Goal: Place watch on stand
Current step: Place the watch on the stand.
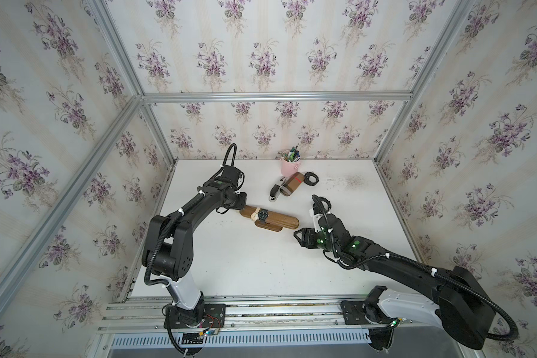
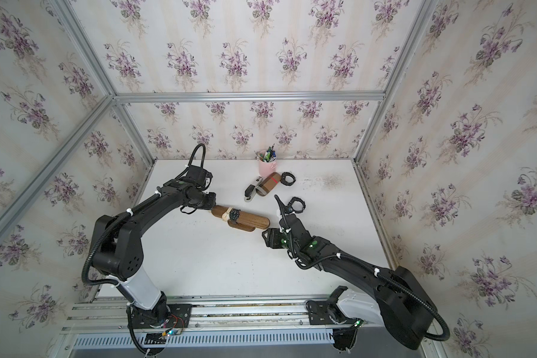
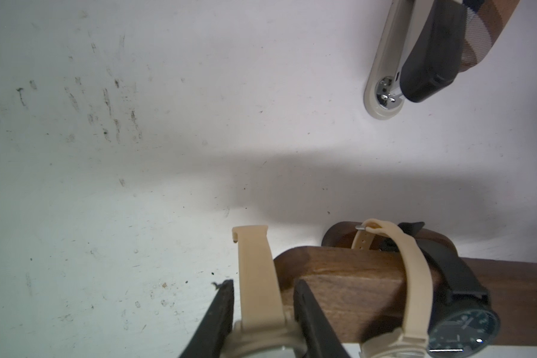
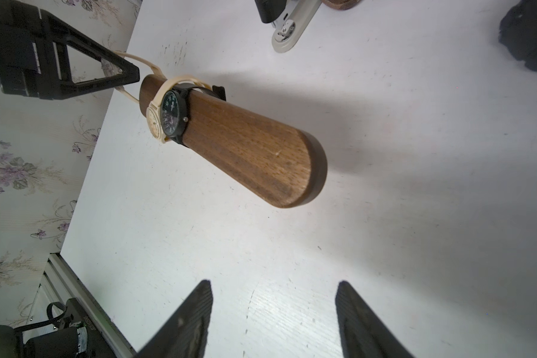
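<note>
The stand [image 1: 279, 218] [image 2: 251, 218], a dark-brown wooden bar on an oval base, lies mid-table in both top views. A cream watch [image 3: 416, 279] and a black watch [image 1: 263, 214] [image 4: 174, 116] are strapped round the bar near its left end. My left gripper [image 3: 265, 283] [image 1: 241, 205] is shut on a second cream watch [image 3: 255, 266] by its case, right at the bar's left end, with the strap sticking out between the fingers. My right gripper [image 4: 273, 283] [image 1: 299, 236] stands open and empty over the table, just off the bar's right end [image 4: 307, 173].
Behind the stand lie a stapler [image 1: 275, 192], a tan plaid cylinder [image 1: 293, 183] with a red stripe, a black watch band [image 1: 311, 179] and a pink cup [image 1: 289, 167] of pens. Another black band [image 2: 296, 204] lies by the right arm. Papered walls close in three sides of the table.
</note>
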